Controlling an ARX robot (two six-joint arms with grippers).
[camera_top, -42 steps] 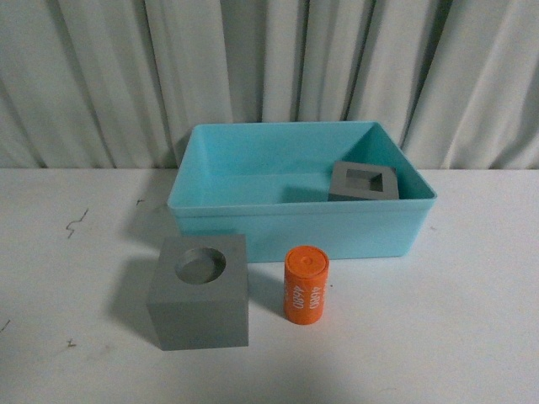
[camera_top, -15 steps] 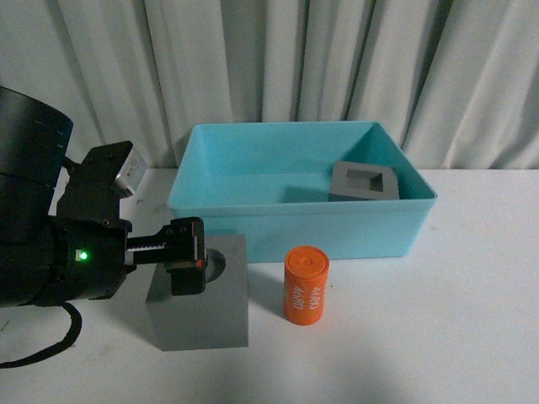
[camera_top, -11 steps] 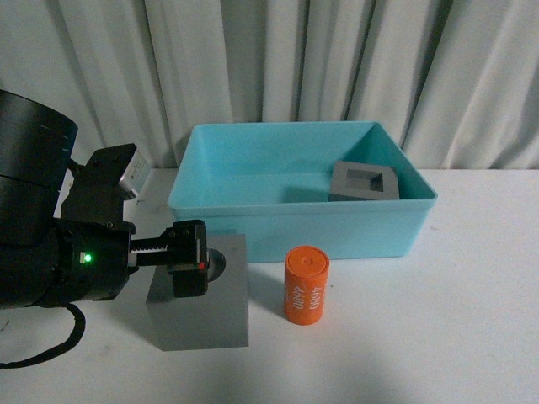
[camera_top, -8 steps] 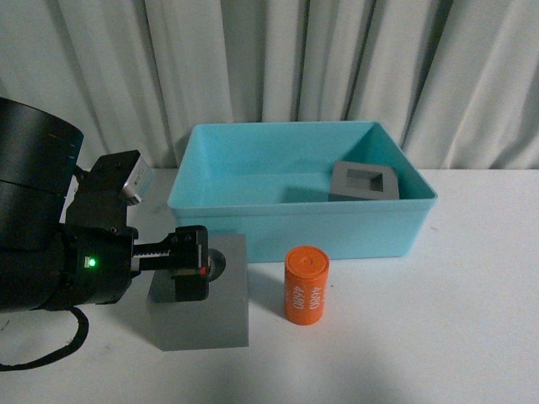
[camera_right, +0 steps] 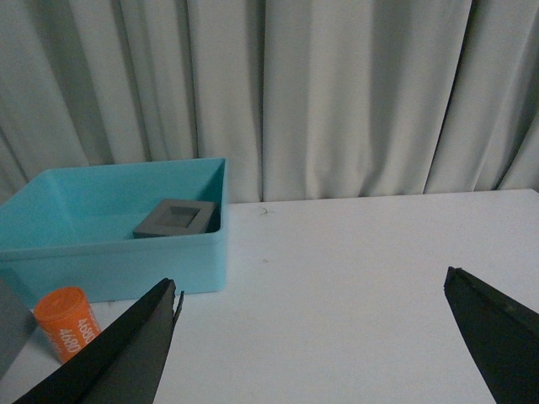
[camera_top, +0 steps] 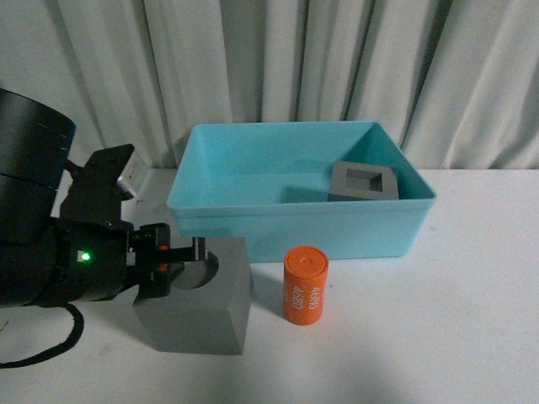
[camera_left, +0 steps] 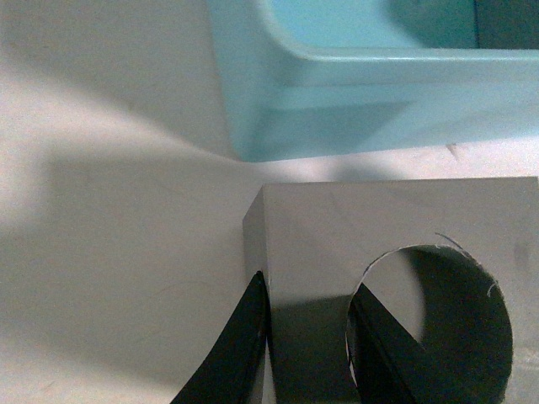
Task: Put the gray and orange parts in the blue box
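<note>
Gray cube [camera_top: 198, 316] w/ round recess is just in front of blue box [camera_top: 295, 223]. Left gripper [camera_left: 307, 341] comes in low, clamped on its wall. Cube's twisted vs 0.5 s ago. Right gripper [camera_right: 312, 328] spread wide.

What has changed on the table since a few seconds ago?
The left gripper came in from the left and closed on the wall of the gray cube with the round recess, one finger in the recess and one outside. The cube has turned a little, so a second side face now shows. The orange cylinder, the blue box and the gray cube with the square recess inside it stayed put.
</note>
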